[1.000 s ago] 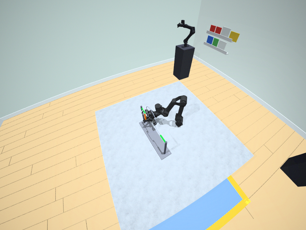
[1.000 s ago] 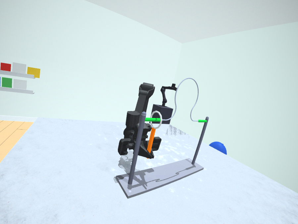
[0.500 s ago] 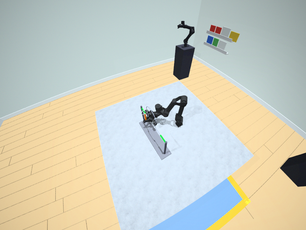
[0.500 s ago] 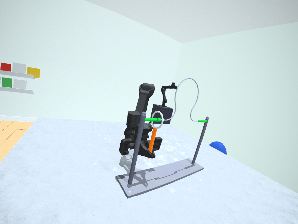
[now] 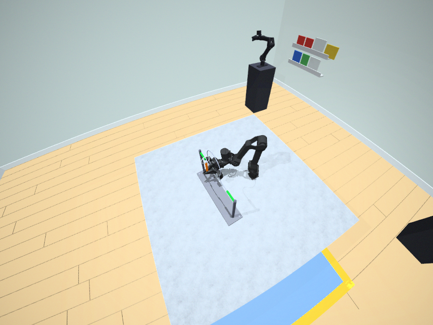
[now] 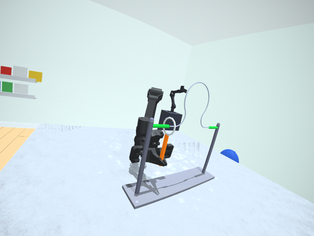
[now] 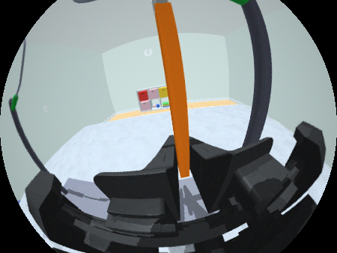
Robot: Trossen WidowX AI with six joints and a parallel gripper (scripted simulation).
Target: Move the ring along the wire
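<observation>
Ring (image 5: 201, 161) (image 6: 174, 126) stands above the low, sideways-reaching hand (image 5: 210, 169) (image 6: 163, 162) (image 7: 177, 138).

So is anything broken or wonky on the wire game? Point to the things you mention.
Nothing looks broken. The wire (image 6: 199, 82) curves, but its posts (image 6: 144, 157) (image 6: 210, 149) look whole, and the white ring (image 6: 164, 126) is around it, its orange handle (image 5: 206, 167) (image 6: 164, 147) (image 7: 174, 75) in the gripper (image 6: 163, 162) (image 7: 177, 138).
</observation>
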